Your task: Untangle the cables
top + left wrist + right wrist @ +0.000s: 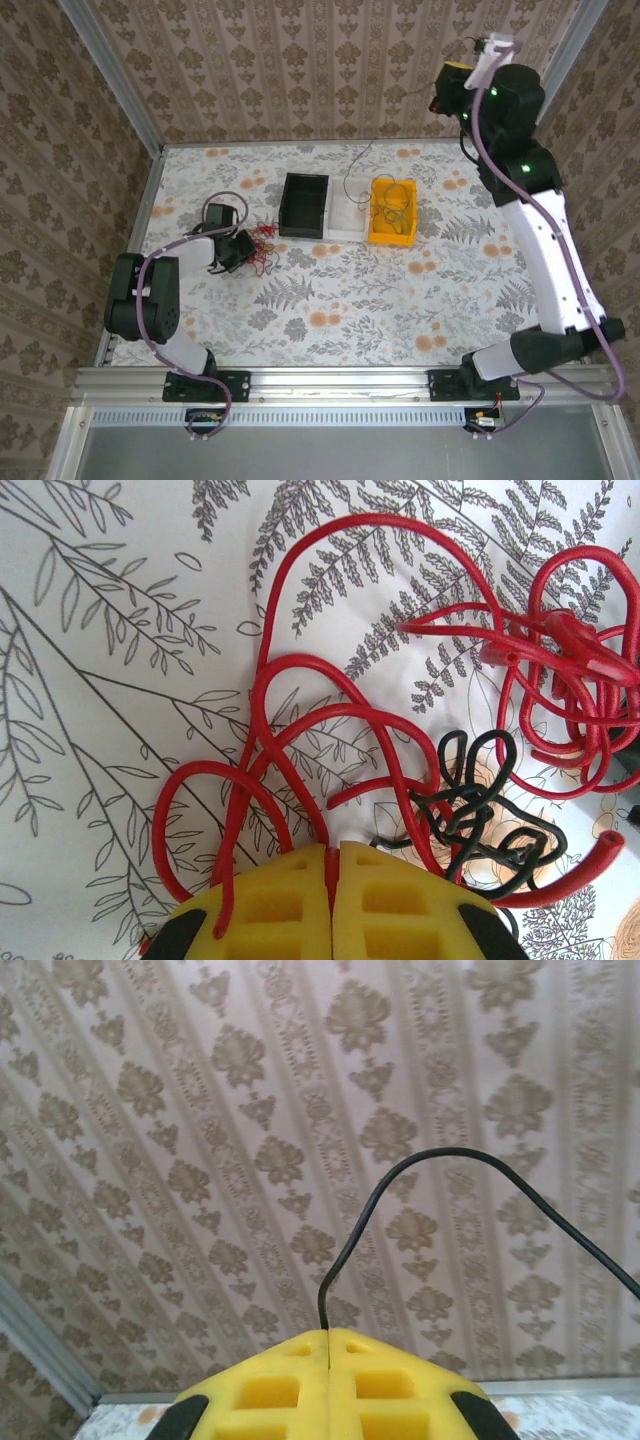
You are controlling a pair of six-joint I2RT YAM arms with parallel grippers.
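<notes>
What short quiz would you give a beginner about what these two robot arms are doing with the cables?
1. True or false: the left gripper is shut on a red cable.
2. Pick one. The right gripper, raised high against the wall, holds: A) a black cable; B) a yellow bin; C) nothing.
3. In one word: what colour is the bin that stands nearest the red cable?

Key: 1 true; 2 A; 3 black.
</notes>
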